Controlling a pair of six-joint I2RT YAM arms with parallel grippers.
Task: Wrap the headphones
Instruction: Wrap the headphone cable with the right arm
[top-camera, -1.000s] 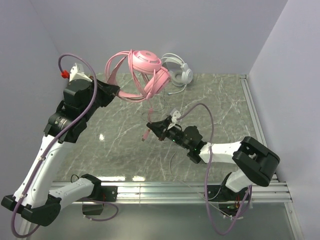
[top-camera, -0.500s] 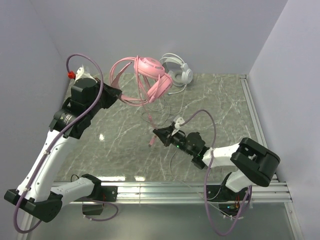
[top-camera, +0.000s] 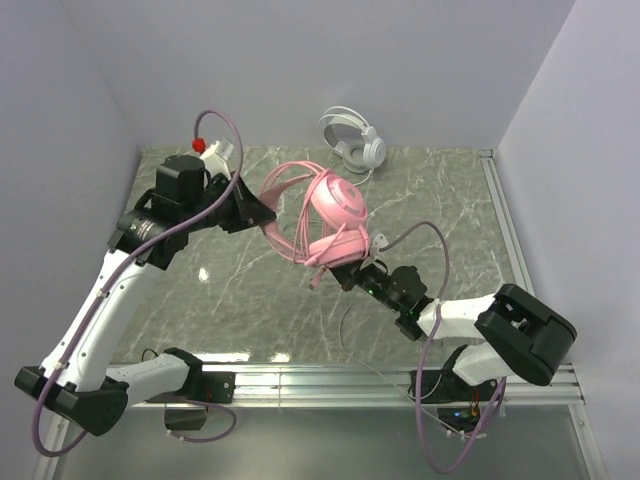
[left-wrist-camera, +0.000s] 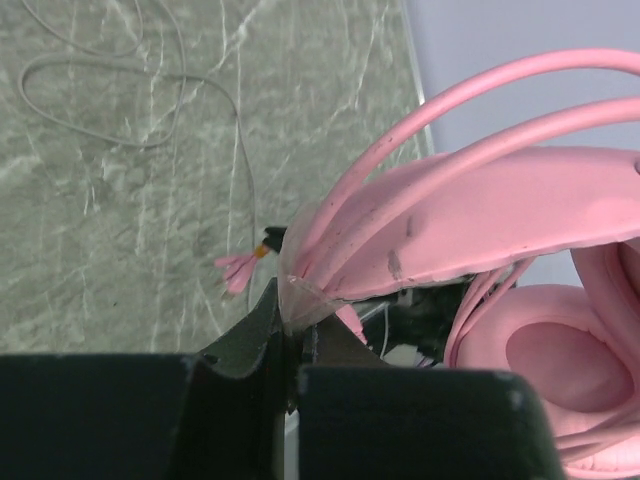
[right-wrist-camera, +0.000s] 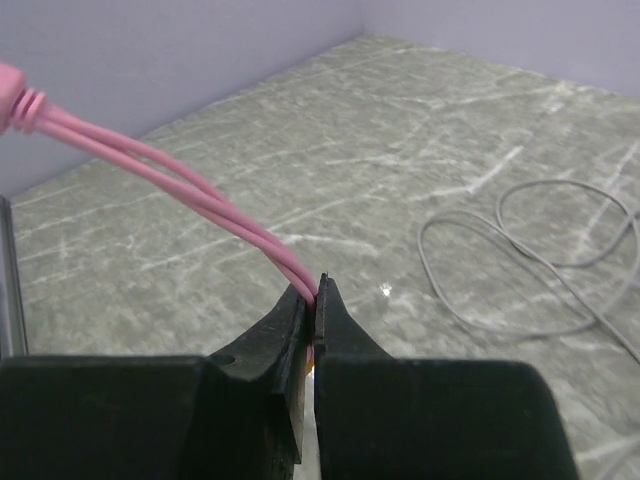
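Note:
The pink headphones (top-camera: 335, 210) hang in the air over the middle of the table. My left gripper (top-camera: 264, 216) is shut on their headband (left-wrist-camera: 480, 210), with one earcup (left-wrist-camera: 560, 365) at the right of the left wrist view. Two strands of the pink cable (right-wrist-camera: 200, 195) run into my right gripper (right-wrist-camera: 317, 295), which is shut on them just below the headset (top-camera: 346, 272). The cable's pink plug end (left-wrist-camera: 238, 270) shows past the left fingertips. The white headphones (top-camera: 355, 140) lie at the back of the table, against the wall.
A thin grey-white cable (right-wrist-camera: 530, 270) lies in loose loops on the marble tabletop (top-camera: 450, 220), also seen as the looped cable (left-wrist-camera: 150, 90) in the left wrist view. Walls close in the left, back and right. A metal rail (top-camera: 330, 378) runs along the near edge.
My left arm has swung the pink headphones from the back left to the right and nearer, over the table's middle. The right gripper, still on the cable, shifted right and nearer.

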